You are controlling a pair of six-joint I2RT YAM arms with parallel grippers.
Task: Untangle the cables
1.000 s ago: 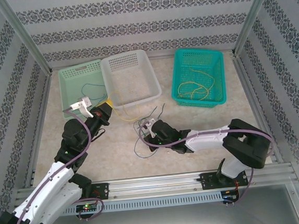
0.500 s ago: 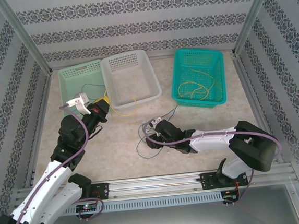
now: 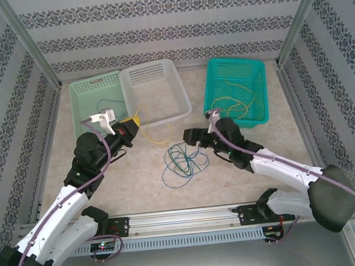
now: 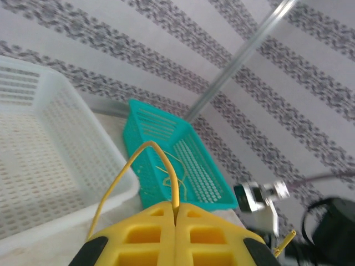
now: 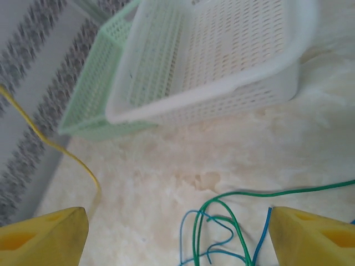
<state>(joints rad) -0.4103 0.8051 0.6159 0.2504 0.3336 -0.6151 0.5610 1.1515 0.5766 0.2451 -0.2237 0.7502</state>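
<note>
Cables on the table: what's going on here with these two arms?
The left end effector is shut on a yellow cable, holding it up near the white basket. The right end effector is open above blue and green cables lying in a loose coil on the table. More yellow cable lies in the teal basket.

left gripper (image 4: pixel 176 216) pinched closed; right gripper (image 5: pixel 177 230) spread wide; both arms extended forward.

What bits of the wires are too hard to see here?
- Top view: where the blue and green cables cross each other, too thin to tell.
- Right wrist view: those cables run off the bottom edge.
- Left wrist view: the yellow cable vanishes between the left hand's shut fingers.
</note>
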